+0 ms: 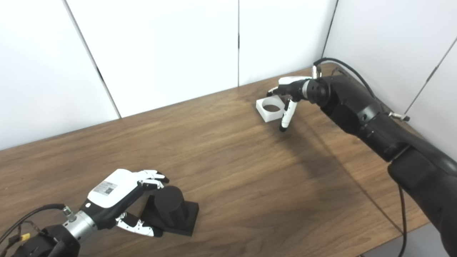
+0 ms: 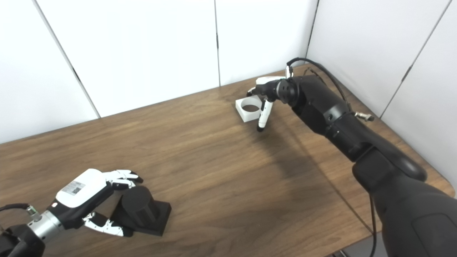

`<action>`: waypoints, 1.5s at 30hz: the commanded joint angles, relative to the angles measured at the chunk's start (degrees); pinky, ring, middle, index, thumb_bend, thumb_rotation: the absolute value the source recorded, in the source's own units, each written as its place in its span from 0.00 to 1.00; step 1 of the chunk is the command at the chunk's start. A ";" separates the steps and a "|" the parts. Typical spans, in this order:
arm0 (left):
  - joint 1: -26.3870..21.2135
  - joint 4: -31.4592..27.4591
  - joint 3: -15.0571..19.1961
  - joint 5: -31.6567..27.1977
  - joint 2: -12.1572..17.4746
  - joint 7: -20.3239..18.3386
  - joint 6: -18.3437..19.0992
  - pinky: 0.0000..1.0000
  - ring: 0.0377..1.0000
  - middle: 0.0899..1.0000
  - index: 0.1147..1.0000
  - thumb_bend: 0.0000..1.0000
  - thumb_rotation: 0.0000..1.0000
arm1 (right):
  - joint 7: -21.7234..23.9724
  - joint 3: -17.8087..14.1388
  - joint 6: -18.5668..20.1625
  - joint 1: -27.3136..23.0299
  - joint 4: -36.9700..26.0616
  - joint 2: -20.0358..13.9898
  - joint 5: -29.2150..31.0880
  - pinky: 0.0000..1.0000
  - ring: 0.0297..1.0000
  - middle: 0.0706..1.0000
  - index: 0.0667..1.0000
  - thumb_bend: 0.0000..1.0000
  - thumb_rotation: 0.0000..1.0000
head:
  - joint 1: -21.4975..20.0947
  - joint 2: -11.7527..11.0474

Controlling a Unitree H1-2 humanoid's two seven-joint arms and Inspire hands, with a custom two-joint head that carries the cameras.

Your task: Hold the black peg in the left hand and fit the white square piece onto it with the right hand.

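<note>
The black peg point(image 1: 171, 207), a short cylinder on a square black base, stands on the wooden table point(image 1: 232, 171) at the near left. My left hand point(image 1: 117, 189) is partly closed around it, with the fingers point(image 1: 153, 177) by the cylinder's top and the thumb point(image 1: 140, 225) beside the base. The white square piece point(image 1: 265, 115), with its round hole, lies flat at the far right. My right hand point(image 1: 291, 91) hovers at its right side, open. Its thumb point(image 1: 287, 114) points down along the piece's right edge. The fingers reach behind the piece, mostly hidden by the wrist.
White wall panels point(image 1: 160, 53) close the table's far side and right side. The table's front edge runs along the lower right, where a black cable point(image 1: 402, 214) hangs beside my right arm.
</note>
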 commanded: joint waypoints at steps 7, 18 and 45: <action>1.78 0.51 -1.04 3.75 2.40 -4.14 1.62 0.72 0.86 0.80 0.42 0.52 0.06 | -5.72 -0.87 -3.97 -1.77 1.94 0.14 -0.40 0.81 0.91 0.95 0.87 0.80 0.18 | 0.44 0.60; 2.02 -0.03 -0.81 3.62 2.90 -4.13 1.66 0.70 0.85 0.80 0.42 0.52 0.06 | -12.28 -0.47 -7.85 -1.57 6.00 1.95 -1.60 0.73 0.86 0.89 0.73 0.74 0.18 | 0.76 0.82; 2.90 -1.79 0.02 3.48 2.85 -5.31 2.78 0.70 0.85 0.79 0.42 0.52 0.06 | -17.13 0.33 -11.92 -1.48 8.88 2.38 -3.62 0.72 0.81 0.77 0.45 0.52 0.13 | 1.31 1.47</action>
